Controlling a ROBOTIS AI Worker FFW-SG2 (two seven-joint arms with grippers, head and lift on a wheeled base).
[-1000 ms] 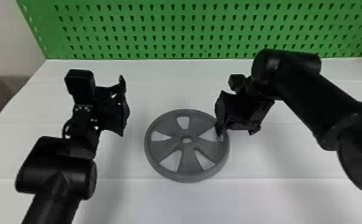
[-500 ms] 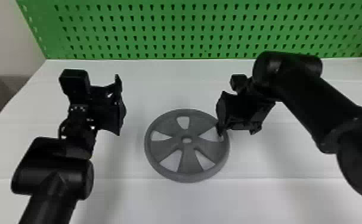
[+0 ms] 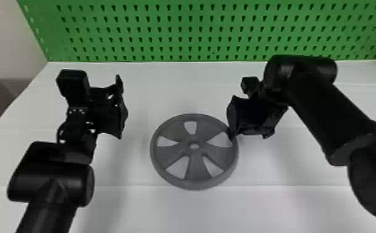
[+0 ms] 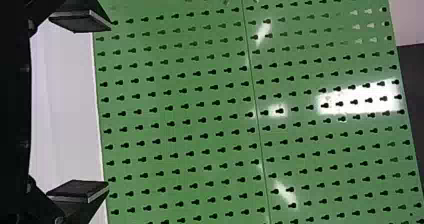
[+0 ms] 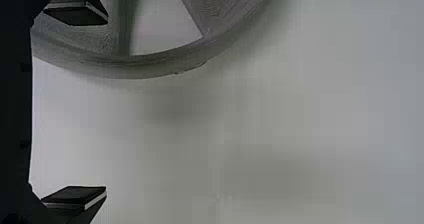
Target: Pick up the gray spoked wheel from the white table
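The smooth white bench (image 3: 258,210) carries the round gray wheel (image 3: 162,155), flat, five-spoked, finely ridged, unmoved. A glossy green board (image 3: 196,34) with keyhole slots stands at the far side. The left hand (image 3: 120,107), spread, has drifted slightly left and farther; the right hand (image 3: 250,132), also spread, reaches the wheel's right rim.

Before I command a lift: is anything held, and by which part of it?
Nothing is held. The right hand is open, one finger over the gray wheel near its rim; the left hand is open too, nothing between its fingers.
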